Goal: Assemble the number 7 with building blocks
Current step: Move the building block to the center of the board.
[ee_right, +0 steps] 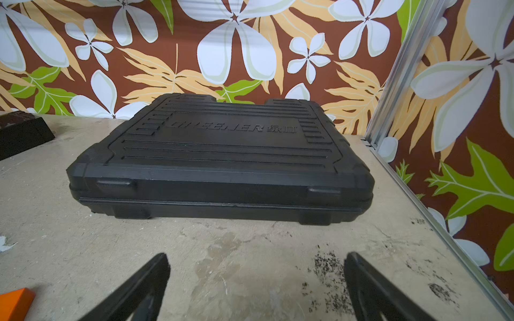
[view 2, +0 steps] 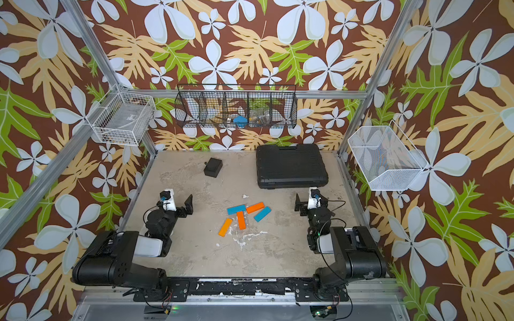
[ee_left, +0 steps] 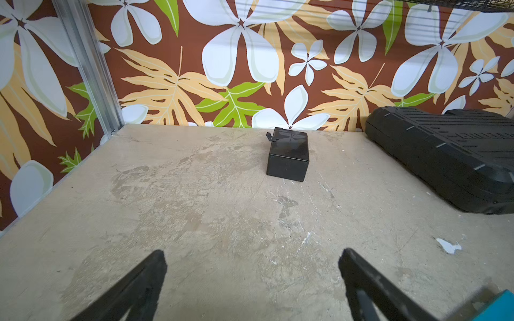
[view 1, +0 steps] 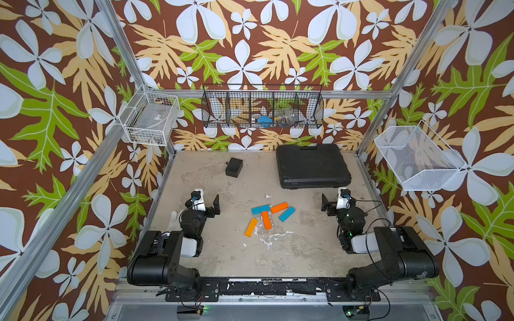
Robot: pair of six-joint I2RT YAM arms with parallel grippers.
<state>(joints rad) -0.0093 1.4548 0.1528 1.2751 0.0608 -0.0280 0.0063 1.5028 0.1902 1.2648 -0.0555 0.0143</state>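
Spread wide and empty, the left gripper (ee_left: 251,254) and right gripper (ee_right: 257,255) rest at opposite sides of the table (view 1: 222,250); the building blocks (view 1: 266,220) lie flat, clustered between them; the outlying orange bar (view 1: 251,227), long axis slanting, looks nearer the left gripper

Both top views look steeply down from the front onto the whole table (view 1: 222,250) — near-identical coverage. Left wrist view sits low, facing the back wall (ee_left: 194,55), small black box (ee_left: 288,155) ahead. Right wrist view, equally low, faces the black case (ee_right: 219,155) closely — both wrist views share it.
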